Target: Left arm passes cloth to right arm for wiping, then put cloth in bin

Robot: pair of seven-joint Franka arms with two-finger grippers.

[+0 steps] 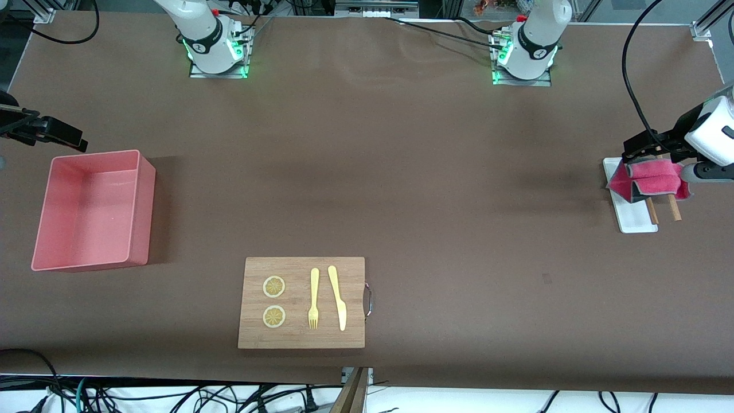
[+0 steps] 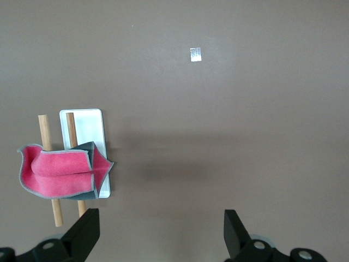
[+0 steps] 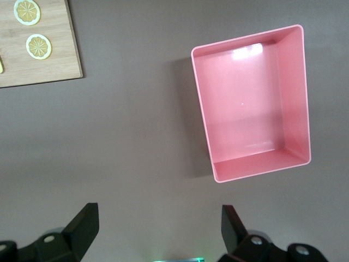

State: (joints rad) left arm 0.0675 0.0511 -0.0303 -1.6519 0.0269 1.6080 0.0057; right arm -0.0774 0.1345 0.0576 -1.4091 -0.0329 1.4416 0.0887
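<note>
Magenta cloth (image 1: 651,178): your cloth shows its pink face with dark grey backing at the edges; it is soft, folded and draped over two wooden sticks (image 1: 674,207) on the white tray (image 1: 633,221), at the left arm's end of the table.
Pink bin (image 1: 92,209): smooth salmon plastic tub, rectangular, straight-walled, nothing in it; you find it at the right arm's end of the table.
Board (image 1: 302,303): pale wood, rectangular, metal handle on one edge, nearest the front camera; it carries two lemon slices (image 1: 274,287), a yellow fork (image 1: 313,298) and a yellow knife (image 1: 338,297).
Left gripper (image 2: 161,232): your wrist view shows it up over bare brown tabletop, near the cloth and tray; fingers spread wide, holding nothing, touching nothing.
Right gripper (image 3: 158,226): it hangs over bare table just beside the bin; fingers (image 3: 87,221) likewise wide apart, nothing between them.
</note>
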